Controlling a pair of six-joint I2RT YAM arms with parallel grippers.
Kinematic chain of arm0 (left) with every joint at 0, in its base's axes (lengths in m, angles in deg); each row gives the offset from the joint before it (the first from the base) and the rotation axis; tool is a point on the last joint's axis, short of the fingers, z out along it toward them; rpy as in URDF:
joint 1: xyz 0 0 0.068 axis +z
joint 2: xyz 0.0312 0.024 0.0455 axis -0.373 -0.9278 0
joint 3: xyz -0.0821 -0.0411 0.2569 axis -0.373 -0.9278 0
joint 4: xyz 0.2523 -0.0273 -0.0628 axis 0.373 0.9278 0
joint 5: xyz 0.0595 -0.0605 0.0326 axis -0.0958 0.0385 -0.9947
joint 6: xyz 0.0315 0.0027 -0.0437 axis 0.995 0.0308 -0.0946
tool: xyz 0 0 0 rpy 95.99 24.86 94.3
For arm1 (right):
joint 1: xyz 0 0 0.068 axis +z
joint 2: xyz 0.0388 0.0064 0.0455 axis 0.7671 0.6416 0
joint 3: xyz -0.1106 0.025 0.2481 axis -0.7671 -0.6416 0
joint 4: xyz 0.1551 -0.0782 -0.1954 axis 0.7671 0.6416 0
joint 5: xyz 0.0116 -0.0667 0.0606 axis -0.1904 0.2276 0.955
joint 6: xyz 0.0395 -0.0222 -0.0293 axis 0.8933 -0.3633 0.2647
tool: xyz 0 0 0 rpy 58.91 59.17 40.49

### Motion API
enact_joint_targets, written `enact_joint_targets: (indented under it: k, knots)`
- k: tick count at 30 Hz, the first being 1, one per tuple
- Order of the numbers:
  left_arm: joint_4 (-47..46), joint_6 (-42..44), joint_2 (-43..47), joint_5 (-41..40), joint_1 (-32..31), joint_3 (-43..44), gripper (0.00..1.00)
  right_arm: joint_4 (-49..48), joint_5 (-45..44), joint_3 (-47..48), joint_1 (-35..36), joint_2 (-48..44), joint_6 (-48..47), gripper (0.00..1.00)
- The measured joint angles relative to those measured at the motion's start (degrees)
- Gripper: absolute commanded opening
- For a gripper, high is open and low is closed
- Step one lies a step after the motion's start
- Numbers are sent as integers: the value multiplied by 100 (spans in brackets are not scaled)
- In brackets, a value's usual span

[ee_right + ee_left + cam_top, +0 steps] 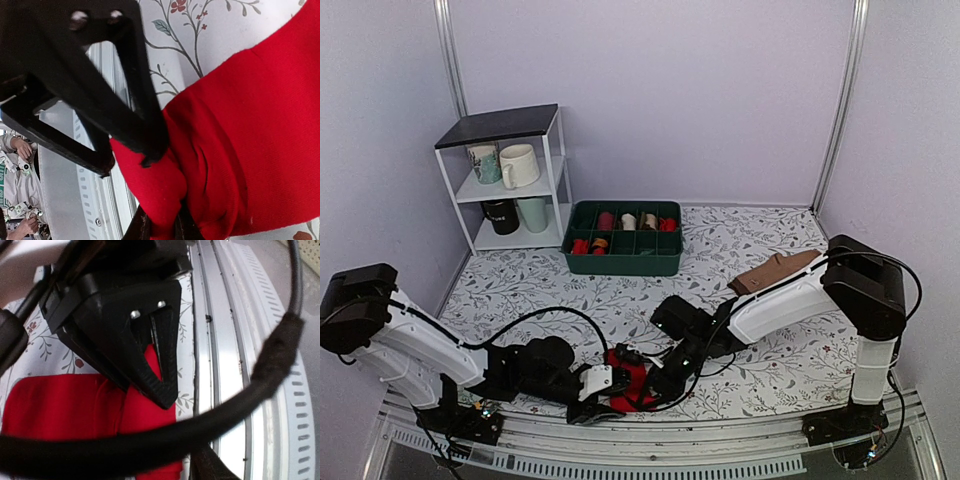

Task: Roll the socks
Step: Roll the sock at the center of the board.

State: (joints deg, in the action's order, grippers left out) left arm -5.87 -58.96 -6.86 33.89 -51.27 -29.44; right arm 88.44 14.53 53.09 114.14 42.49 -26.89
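Well, the socks (628, 378) sit as a bunched red lump at the bottom centre of the top view, on the flowered table (740, 250) just beside its near rail (720, 432). Roll under way, I'd say: the right wrist view shows a thick fold curling over flatter red cloth, not yet a tidy bundle.

At centre frame there, the right fingers (137, 105) are nearly together and seem to nip the edge of that fold. In the left wrist view the left fingers (167, 360) stand a narrow way apart over the red, with a sliver of it showing between them. Whether they grip cloth, I cannot tell.

Next move, by my reckoning: one side pins the roll while the other turns the loose part over it, tight and even, clear of the rail.

Hard to read: a black cable (272, 360) sweeps across the left wrist view and hides the lower sock. From above the lump is partly covered, so how much strip is unrolled is anyone's guess.
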Motion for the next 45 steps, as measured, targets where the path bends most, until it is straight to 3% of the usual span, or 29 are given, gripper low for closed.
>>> enact_joint_targets:
  k: [6,15,18,24,27,32,37,41,45]
  knots:
    - [-11,-2,-372,-15,-7,114,45,76,96,0,-11,4,-4,8]
    - [-24,-26,-544,-48,-20,269,1,129,214,-2,-44,31,17,8]
    - [-39,-39,-544,-24,-22,273,0,131,273,-2,-66,44,52,12]
    - [-98,-205,-535,-7,-15,240,0,109,339,-2,-70,42,210,34]
    - [-372,-435,-450,-9,35,11,0,-79,225,-96,-61,-83,332,39]
    - [-734,-894,-142,0,190,-479,0,-1233,-933,-1067,-48,-813,459,44]
    - [-726,-1147,37,57,221,-640,0,-1904,-2074,-1628,-142,-1353,271,58]
    - [-695,-1235,66,83,221,-645,0,-2146,-2441,-1377,-249,-1414,44,57]
    - [-697,-1257,63,103,221,-647,0,-1998,-2151,-291,-435,-868,-52,58]
